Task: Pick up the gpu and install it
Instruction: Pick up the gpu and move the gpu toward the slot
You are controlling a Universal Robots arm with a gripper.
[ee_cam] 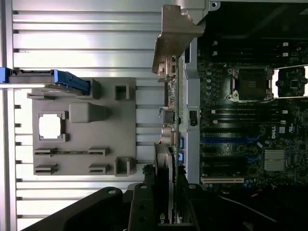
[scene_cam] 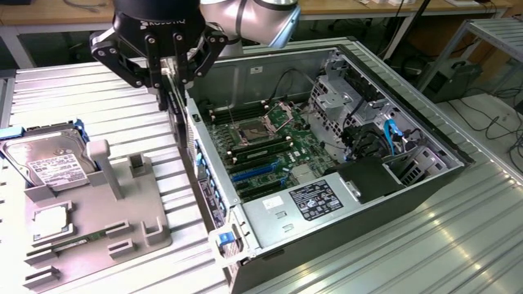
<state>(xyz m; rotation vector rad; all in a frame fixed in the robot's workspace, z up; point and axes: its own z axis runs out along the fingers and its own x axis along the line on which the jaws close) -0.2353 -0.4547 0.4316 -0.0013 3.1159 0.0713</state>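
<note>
One gpu [scene_cam: 176, 119], one hard drive [scene_cam: 49, 162], one open case [scene_cam: 245, 79]; hand [scene_cam: 171, 82] is pinched narrow on the gpu, which hangs edge-on.

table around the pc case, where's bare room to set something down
Bare table lies on the exterior view's right of the case, and beyond the hard drive end of the fixture. Crowded: the narrow strip between fixture and case, where the gripper holds the gpu.
</note>
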